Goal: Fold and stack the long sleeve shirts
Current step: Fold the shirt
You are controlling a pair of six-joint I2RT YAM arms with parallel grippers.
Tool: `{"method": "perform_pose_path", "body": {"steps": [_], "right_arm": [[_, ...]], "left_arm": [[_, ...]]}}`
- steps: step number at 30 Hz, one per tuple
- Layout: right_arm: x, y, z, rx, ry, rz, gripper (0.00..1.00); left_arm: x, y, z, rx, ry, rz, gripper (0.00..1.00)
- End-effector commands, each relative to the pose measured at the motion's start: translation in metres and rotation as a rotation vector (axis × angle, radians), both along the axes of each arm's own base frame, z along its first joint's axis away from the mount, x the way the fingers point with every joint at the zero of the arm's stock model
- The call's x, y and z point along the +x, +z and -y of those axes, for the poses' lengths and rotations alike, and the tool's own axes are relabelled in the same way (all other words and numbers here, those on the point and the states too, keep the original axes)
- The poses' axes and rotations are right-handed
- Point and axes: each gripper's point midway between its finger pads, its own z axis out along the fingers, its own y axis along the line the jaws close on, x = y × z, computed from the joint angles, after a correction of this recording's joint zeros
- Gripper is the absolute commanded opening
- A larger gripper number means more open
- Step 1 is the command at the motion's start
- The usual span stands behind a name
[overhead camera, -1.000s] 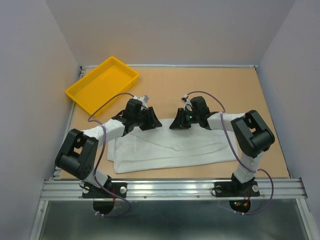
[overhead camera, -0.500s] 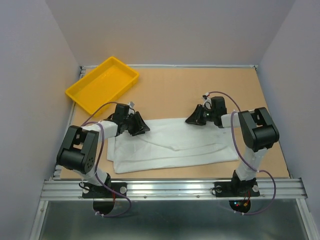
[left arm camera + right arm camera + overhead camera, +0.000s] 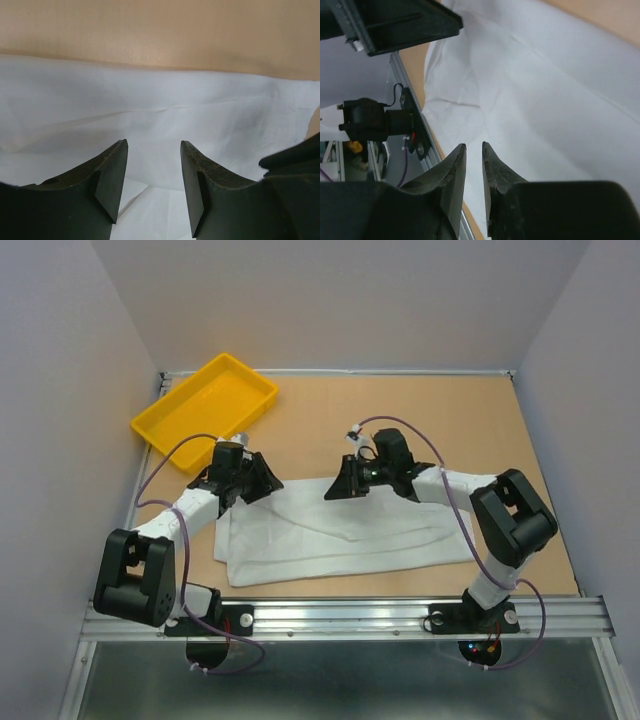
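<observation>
Black left gripper (image 3: 246, 480): over the far-left corner of the shirt. Jaws moderately apart, nothing between them. Fingers (image 3: 111, 180) sit low over the cloth; can't tell if they touch it.
Right gripper (image 3: 340, 489): at the shirt's far edge, near its middle. Jaws almost together, thin slit, nothing in it.
White shirt (image 3: 340, 535): folded into a long band running left to right on the near half of the table. A loose layer edge runs diagonally across the top.
Table (image 3: 430, 420): tan surface, showing far of the shirt.
Yellow tray (image 3: 200, 412): far-left corner, well apart from the shirt.
Step, my read: straightening the folded shirt, the left gripper to hold the far-left corner while the shut right one smooths the cloth.
Risk 1: thin fabric, so a pinch may catch only the top layer and the fold underneath slides open.
Risk 2: only the far-left corner would be held. The right end stays free, drags, and the fold skews.
Risk 3: the shut right gripper may push and bunch the cloth.
</observation>
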Motion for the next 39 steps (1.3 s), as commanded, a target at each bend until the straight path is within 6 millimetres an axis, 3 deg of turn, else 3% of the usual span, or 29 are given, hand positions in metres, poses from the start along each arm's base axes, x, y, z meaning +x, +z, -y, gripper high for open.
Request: {"method": "perform_pose_path", "body": {"steps": [1,4,8,14,25,33,36,39], "right_arm": [[-0.013,0.017,-0.045,0.048,0.119,0.008,0.25],[-0.014,0.007,-0.059,0.047,0.147,0.0,0.25],[-0.022,-0.031,-0.069,0.047,0.176,-0.08,0.25],[-0.053,-0.088,-0.047,-0.04,0.203,-0.209,0.25],[-0.097,-0.085,-0.008,-0.115,0.242,-0.213,0.24],[-0.127,-0.123,0.025,-0.218,0.238,-0.279,0.24],[-0.131,-0.118,0.033,-0.228,0.236,-0.284,0.24],[-0.119,-0.095,0.032,-0.248,0.226,-0.211,0.24]], "left_arm": [[0.008,-0.014,-0.02,0.055,0.065,-0.023,0.55],[0.013,-0.02,-0.023,0.059,0.079,-0.023,0.51],[0.011,-0.04,-0.028,0.072,0.1,-0.076,0.47],[0.007,-0.06,-0.041,0.078,0.157,-0.132,0.44],[0.001,-0.071,-0.048,0.052,0.192,-0.175,0.43],[0.004,-0.072,-0.054,0.045,0.219,-0.181,0.43],[0.007,-0.067,-0.057,0.049,0.221,-0.165,0.43],[0.02,-0.048,-0.056,0.056,0.208,-0.119,0.44]]}}
